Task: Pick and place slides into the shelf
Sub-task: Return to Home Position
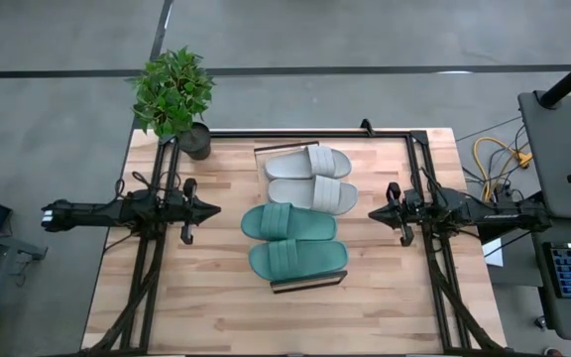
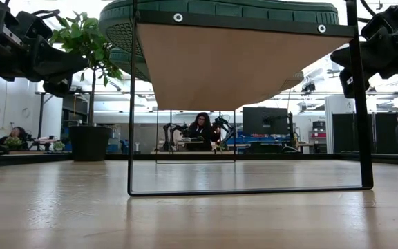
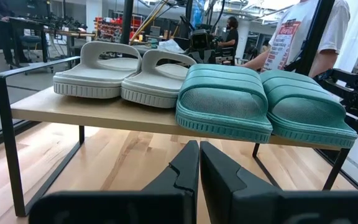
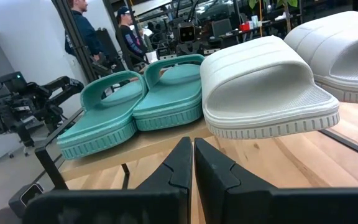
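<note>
The 2 teal-green foam slides (image 1: 290, 224) and 2 pale grey-beige foam slides (image 1: 313, 194) fill the low wood-topped, black-framed shelf (image 3: 104, 115). With nothing left to carry, the left gripper (image 1: 216, 209) and right gripper (image 1: 372, 213) hang closed and empty above the butcher-block table (image 1: 206, 307).

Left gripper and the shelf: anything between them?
No. The high view shows only bare butcher-block tabletop between the shut left gripper and the low wood-topped, black-framed shelf, which holds foam slides: a teal-green pair and a grey-beige pair.

High overhead, downward; low level, near shelf (image 2: 240, 69); wrists face it oppositely.
</note>
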